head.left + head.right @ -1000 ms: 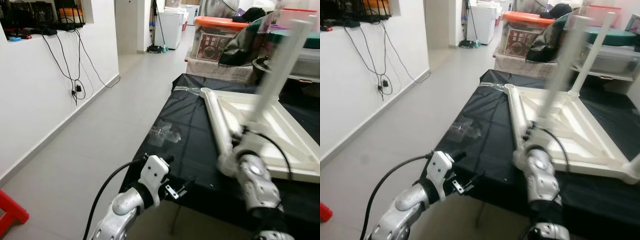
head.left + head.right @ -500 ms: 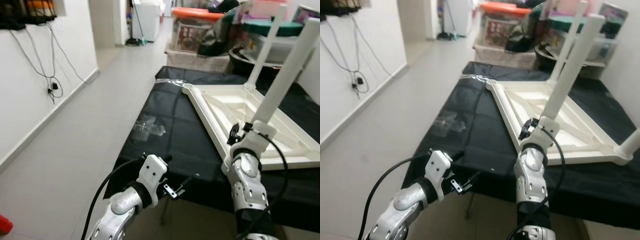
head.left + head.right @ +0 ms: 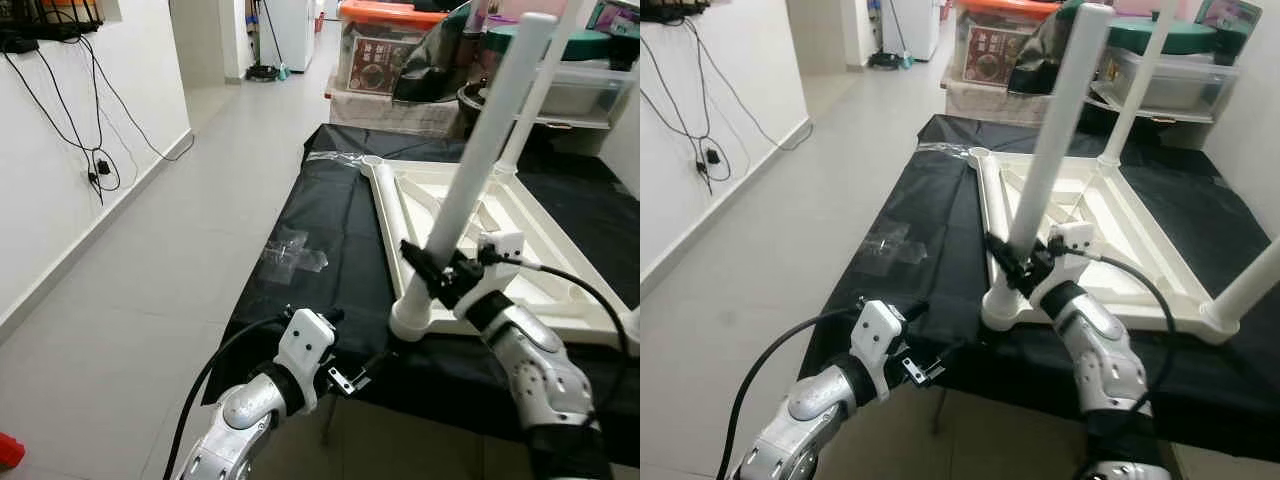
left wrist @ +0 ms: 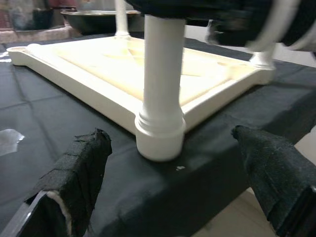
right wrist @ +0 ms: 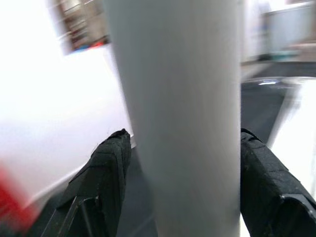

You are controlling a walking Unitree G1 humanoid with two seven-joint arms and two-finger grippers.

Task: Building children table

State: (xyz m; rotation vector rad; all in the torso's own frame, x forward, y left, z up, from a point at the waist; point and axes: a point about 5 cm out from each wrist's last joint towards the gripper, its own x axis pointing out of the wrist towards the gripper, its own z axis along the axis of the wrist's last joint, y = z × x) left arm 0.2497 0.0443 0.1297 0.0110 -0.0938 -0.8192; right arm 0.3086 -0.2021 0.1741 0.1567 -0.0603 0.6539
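**Upturned children's table with one leg held at its near corner**

The white children's table lies upside down on a desk draped in black cloth, its underside ribs facing up. At the near-left corner a white leg stands in its socket, leaning slightly. The right hand is at the lower part of this leg, one black finger on each side of it in the right wrist view; whether the fingers press the tube cannot be told, since that view is blurred and close. The leg's top is just inside the right eye view. A second leg rises at the far corner, and a third at the near-right corner runs out of the picture.

The left hand hovers off the desk's near edge, fingers spread wide apart and empty, pointed at the socket of the held leg. Strips of clear tape lie on the cloth left of the table. Storage boxes stand behind the desk, partly hidden.
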